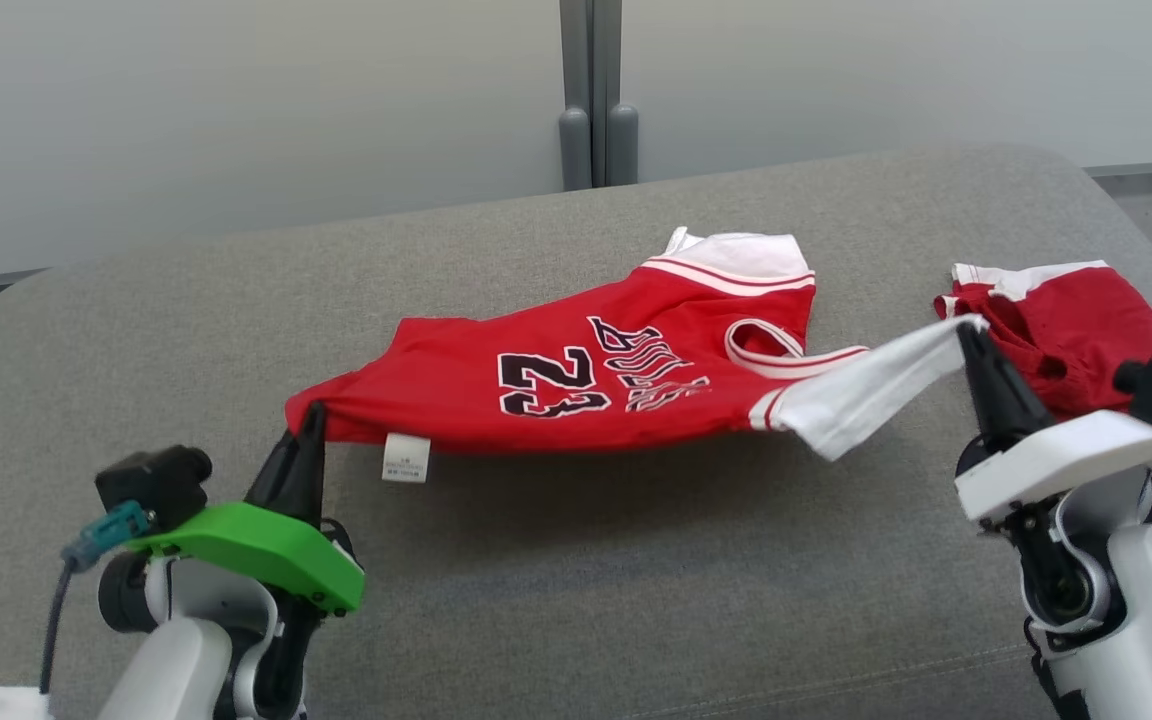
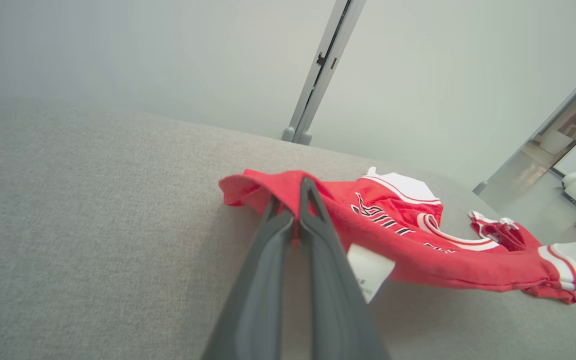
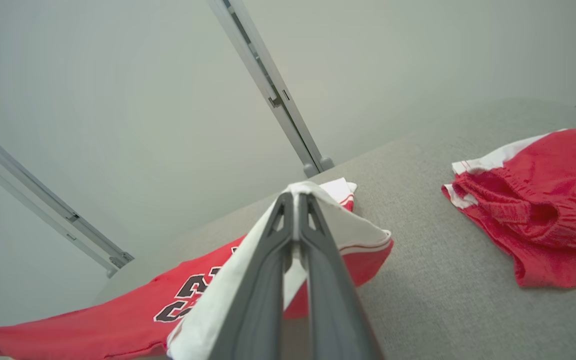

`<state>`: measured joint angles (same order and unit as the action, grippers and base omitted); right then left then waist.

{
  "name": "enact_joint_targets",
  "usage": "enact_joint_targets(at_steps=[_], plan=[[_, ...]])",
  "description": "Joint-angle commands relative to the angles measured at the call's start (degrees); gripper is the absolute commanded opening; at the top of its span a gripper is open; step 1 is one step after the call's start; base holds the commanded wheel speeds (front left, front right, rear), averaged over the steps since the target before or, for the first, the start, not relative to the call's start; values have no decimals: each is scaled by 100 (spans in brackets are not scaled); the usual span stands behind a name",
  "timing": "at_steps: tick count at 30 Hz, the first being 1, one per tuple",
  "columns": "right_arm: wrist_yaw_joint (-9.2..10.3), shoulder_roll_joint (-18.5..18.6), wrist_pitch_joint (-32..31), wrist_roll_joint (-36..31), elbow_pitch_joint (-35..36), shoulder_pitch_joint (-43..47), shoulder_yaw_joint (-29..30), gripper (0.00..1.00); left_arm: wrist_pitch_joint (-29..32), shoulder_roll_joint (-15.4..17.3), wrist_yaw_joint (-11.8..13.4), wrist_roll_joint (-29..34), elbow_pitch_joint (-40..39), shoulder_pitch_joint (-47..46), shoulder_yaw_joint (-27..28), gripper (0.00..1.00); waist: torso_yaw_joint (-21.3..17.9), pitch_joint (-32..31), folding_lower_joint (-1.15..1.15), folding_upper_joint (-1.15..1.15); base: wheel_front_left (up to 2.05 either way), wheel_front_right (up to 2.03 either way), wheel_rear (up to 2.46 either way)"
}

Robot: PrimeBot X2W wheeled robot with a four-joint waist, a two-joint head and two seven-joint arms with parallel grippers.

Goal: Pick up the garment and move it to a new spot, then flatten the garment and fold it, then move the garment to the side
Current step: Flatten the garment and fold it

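— Grey cushion (image 1: 576, 560) is spread below. Where is the jersey (image 1: 586, 375) held?
— It is stretched between both arms: its hem is clamped by the left gripper (image 1: 312, 412), its white sleeve by the right gripper (image 1: 968, 335). Shorts (image 1: 1076, 320) are laid nearby.

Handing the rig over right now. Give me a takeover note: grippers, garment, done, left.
Left gripper: shut on the red hem corner of the jersey.
Right gripper: shut on its white sleeve.
Jersey: stretched between them, near edge lifted off the grey cushion; red shorts lie further right.
Done: both grasps.
Left: move it to a new spot, flatten, fold, set aside.
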<state>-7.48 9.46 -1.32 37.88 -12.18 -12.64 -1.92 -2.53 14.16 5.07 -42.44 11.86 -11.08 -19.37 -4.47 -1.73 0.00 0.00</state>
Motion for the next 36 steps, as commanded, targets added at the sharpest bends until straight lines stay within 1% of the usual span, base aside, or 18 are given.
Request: enact_joint_targets(at_steps=[1,4,7,8,12,16,20,24,28,31,34,35,36], plan=[[-1,38,-83,41,237,-146,120,0,158,125,57,-35,-254,-135,42,0,-3,-136,0,0,0,0,0],[-1,80,-257,-47,673,-411,347,0,523,325,140,-128,-766,-340,148,0,1,-234,0,0,0,0,0],[-1,44,-433,-140,1020,-728,585,0,942,529,210,-245,-1193,-602,251,0,13,-317,0,0,0,0,0],[-1,30,-577,-233,1240,-957,702,0,1236,670,261,-306,-1423,-808,318,0,16,-350,0,0,0,0,0],[-1,44,-884,-430,1559,-1485,867,0,1802,943,321,-392,-1703,-1345,405,0,23,-404,0,0,0,0,0],[-1,133,-1135,-666,1626,-2090,937,0,2262,1027,425,-544,-1855,-1918,467,0,16,-452,0,0,0,0,0],[-1,132,-1290,-873,1468,-2691,1012,0,2533,1084,490,-498,-1863,-2360,429,0,23,-464,0,0,0,0,0],[-1,159,-1453,-985,1222,-3105,881,0,2709,1091,520,-513,-1775,-2590,372,0,48,-408,0,0,0,0,0],[-1,129,-1609,-1042,906,-3388,703,0,2841,1075,551,-546,-1542,-2733,325,0,102,-224,0,0,0,0,0],[0,98,-1681,-1139,451,-3696,615,0,2971,979,615,-607,-1179,-2985,306,0,162,6,0,0,0,0,0],[-1,79,-1716,-1402,-194,-4278,608,0,3121,883,675,-475,-645,-3516,179,0,248,374,0,0,0,0,0],[-1,79,-1716,-1402,-194,-4278,608,0,3121,883,675,-475,-645,-3516,179,0,248,374,0,0,0,0,0],[-1,84,-1679,-1548,-429,-4555,613,0,3145,830,680,-421,-461,-3777,132,0,287,547,0,0,0,0,0]])
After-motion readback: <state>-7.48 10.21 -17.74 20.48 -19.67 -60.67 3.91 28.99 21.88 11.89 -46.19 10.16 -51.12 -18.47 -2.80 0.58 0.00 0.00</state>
